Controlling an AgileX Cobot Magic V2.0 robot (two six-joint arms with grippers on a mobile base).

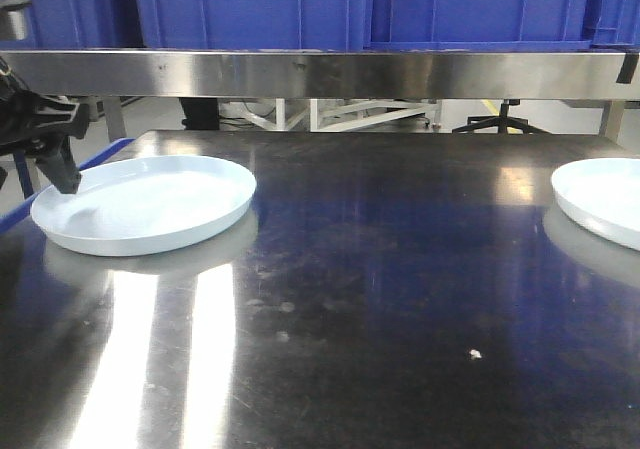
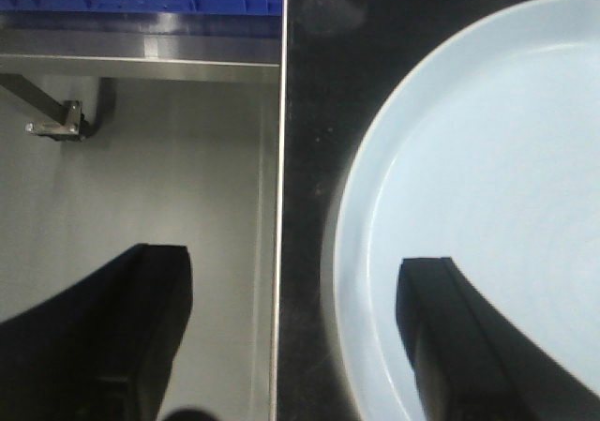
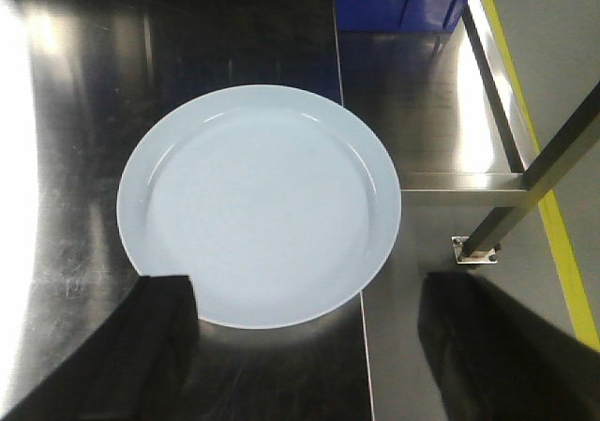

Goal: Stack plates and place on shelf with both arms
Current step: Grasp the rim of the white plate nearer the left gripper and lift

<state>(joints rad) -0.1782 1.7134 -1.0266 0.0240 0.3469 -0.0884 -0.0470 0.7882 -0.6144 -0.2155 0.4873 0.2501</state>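
- Nearest to the front camera, the dark glossy tabletop (image 1: 380,299) is throwing back bright streaks of light on its near left part.
- I am seeing the left plate (image 1: 145,204) lying flat, the right way up, at the far left of the tabletop, with its rim close to the left edge.
- I am holding the left gripper (image 2: 295,260) with its jaws spread wide across that plate's left rim. One finger is hanging over the plate's inside and the other is hanging outside, past the table's edge. I cannot tell whether either finger is touching the plate.
- The right plate (image 1: 605,199) is lying flat at the right side of the tabletop, well apart from the left one, and its rim is reaching past the dark top's right edge.
- My right gripper (image 3: 305,290) is hovering above that plate with its jaws wide apart and gripping nothing.
- Blue crates (image 1: 300,4) are sitting on a steel rail (image 1: 320,74) along the far side.
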